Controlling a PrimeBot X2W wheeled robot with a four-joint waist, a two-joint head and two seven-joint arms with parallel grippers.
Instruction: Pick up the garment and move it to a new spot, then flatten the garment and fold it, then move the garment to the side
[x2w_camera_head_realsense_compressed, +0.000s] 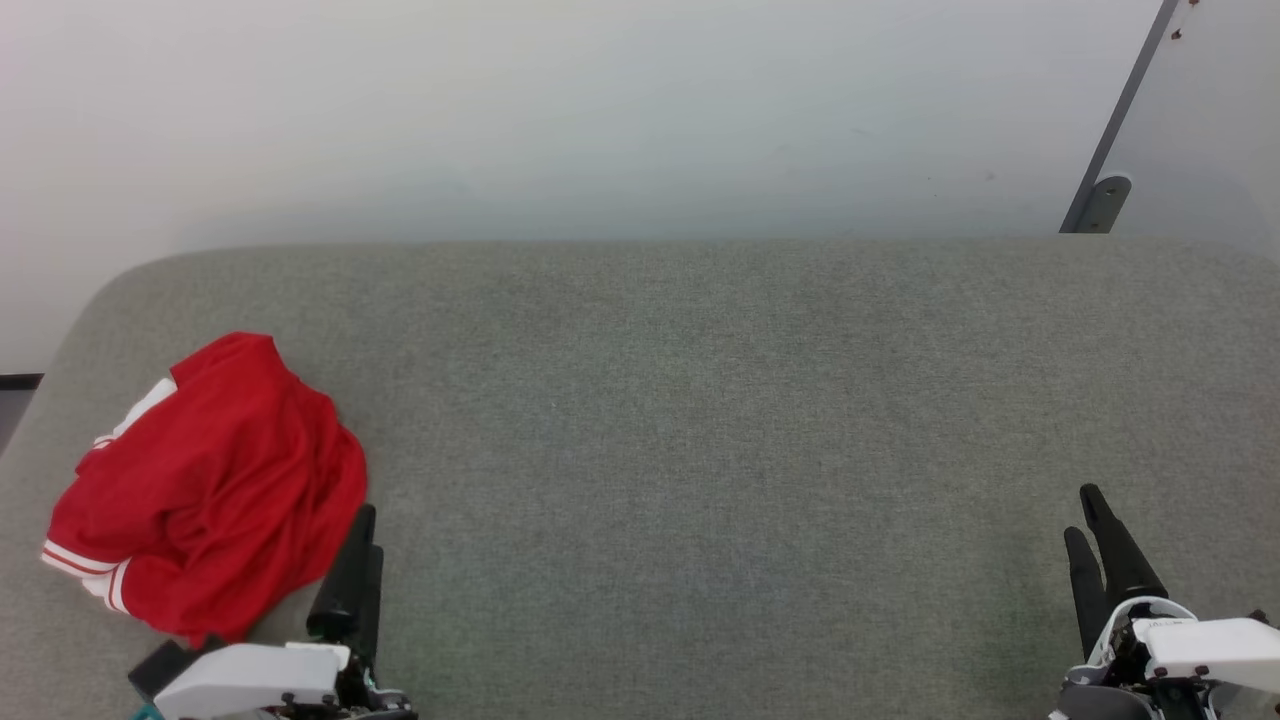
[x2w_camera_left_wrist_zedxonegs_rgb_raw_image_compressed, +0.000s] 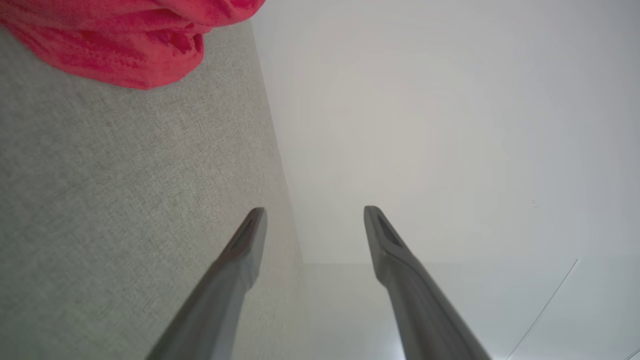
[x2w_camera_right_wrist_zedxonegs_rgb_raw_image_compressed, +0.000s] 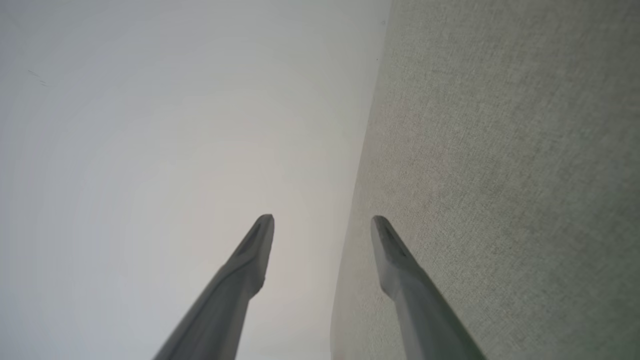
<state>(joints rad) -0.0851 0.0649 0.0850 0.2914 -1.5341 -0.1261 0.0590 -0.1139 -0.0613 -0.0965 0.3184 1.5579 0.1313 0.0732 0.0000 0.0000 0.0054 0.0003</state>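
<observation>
High head view; low wrist views

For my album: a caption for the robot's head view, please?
Crumpled red garment on the left of the grey surface, beside the open left gripper; the open right gripper far right.

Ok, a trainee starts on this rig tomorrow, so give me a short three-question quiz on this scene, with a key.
1. True or false: the garment lies flat and folded in the middle of the grey surface.
2. Which gripper is nearer the garment? A: left gripper. B: right gripper.
3. Fill in: both grippers stand ___, holding nothing.
Key: 1 false, it lies crumpled at the robot's left; 2 A; 3 open.
</observation>
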